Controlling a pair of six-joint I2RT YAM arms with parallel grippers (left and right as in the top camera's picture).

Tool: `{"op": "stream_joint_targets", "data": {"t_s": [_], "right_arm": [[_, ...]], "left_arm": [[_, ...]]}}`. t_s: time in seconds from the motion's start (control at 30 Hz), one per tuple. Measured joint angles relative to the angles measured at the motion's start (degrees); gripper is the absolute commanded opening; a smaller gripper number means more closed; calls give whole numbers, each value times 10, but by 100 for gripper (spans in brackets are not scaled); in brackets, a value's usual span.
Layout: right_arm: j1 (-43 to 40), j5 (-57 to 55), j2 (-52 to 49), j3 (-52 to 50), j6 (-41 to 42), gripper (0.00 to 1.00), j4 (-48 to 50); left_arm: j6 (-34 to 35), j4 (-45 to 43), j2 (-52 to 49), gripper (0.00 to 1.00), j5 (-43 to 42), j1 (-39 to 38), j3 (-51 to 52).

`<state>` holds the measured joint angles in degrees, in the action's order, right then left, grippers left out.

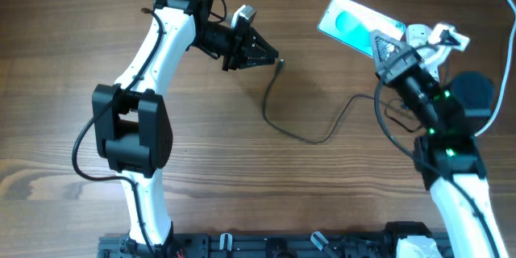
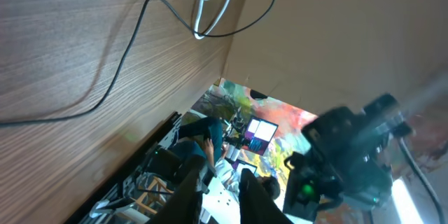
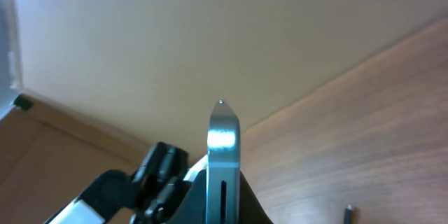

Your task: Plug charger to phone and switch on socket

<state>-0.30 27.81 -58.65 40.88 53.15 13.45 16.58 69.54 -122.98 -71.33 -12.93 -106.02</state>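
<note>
You had the phone [image 1: 353,22] at the far right, with your right end effector [image 1: 389,48] closed on its near-right end. The right wrist view showed it edge-on between the jaws. Its long axis ran from that grip toward the far left, so the free end faced your left arm.

The charger [image 1: 310,138] lay slack on the counter [image 1: 242,185] between the arms. It curved up to its plug [image 1: 280,64], which lay on the counter, well below your left end effector [image 1: 274,56]. Those jaws looked narrow, but they were empty.

The plug lay to the left of the phone's free end and apart from it, with bare counter between. Your left arm was much the nearer to the plug. I judged the next move to be bringing your empty left end effector to the phone's free end to take it. I could not tell which end held the port.
</note>
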Motion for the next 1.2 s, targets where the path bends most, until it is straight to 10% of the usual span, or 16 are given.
{"op": "stream_joint_targets", "data": {"t_s": [0.27, 0.73, 1.2], "right_arm": [[98, -73, -200, -7, 89, 4, 227], [157, -253, -240, -7, 151, 4, 224], [157, -268, -240, -7, 348, 4, 187]], "left_arm": [[34, -49, 0, 8, -2, 0, 0], [119, -117, 0, 9, -2, -1, 0], [400, -391, 0, 20, 83, -100, 0]]}}
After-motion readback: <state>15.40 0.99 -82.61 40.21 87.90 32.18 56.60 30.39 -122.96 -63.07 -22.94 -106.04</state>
